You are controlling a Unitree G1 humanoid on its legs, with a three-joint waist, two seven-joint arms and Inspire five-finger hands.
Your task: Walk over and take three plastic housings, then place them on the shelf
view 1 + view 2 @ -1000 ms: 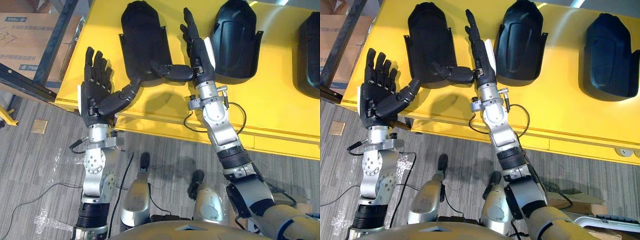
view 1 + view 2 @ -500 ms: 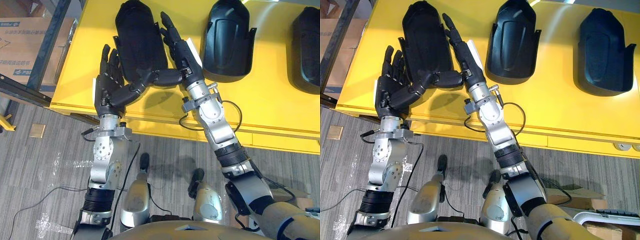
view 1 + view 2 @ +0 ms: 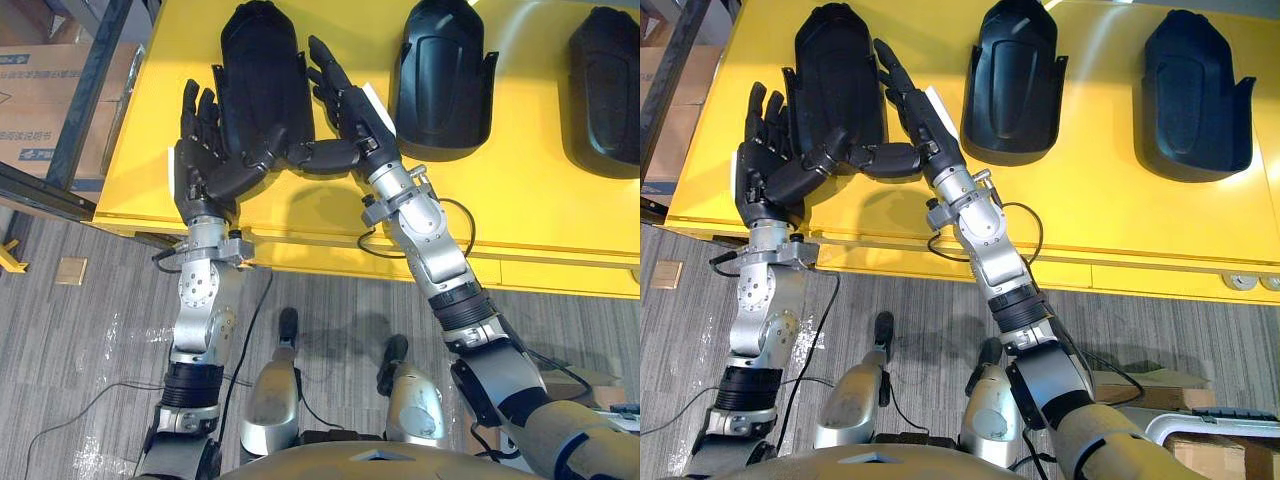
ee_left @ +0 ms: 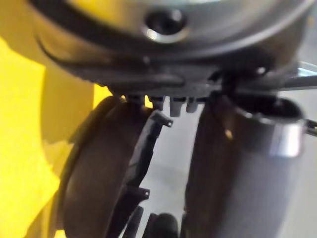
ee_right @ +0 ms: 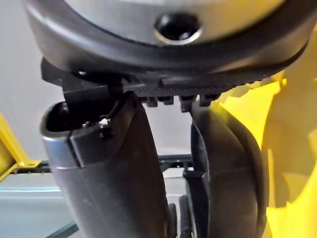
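Three black plastic housings lie in a row on the yellow table [image 3: 330, 215]: a left one [image 3: 262, 75], a middle one [image 3: 440, 80] and a right one [image 3: 605, 90]. My left hand [image 3: 200, 165] is open, its straight fingers along the left housing's left side and its thumb reaching to the near end. My right hand [image 3: 350, 110] is open against that housing's right side, thumb lying across the near end towards the left thumb. In the left wrist view the housing [image 4: 99, 168] stands close beside the thumb [image 4: 237, 168]. The right wrist view shows the housing [image 5: 228, 173] next to the thumb [image 5: 114, 178].
Cardboard boxes [image 3: 30, 100] and a dark shelf frame bar [image 3: 85, 105] stand left of the table. The table's front edge [image 3: 320, 262] runs just under both wrists. Grey plank floor [image 3: 80, 350] lies below it.
The left hand has come in from farther left over the table to the left housing's side. The right hand has moved left from the gap between housings to its other side.
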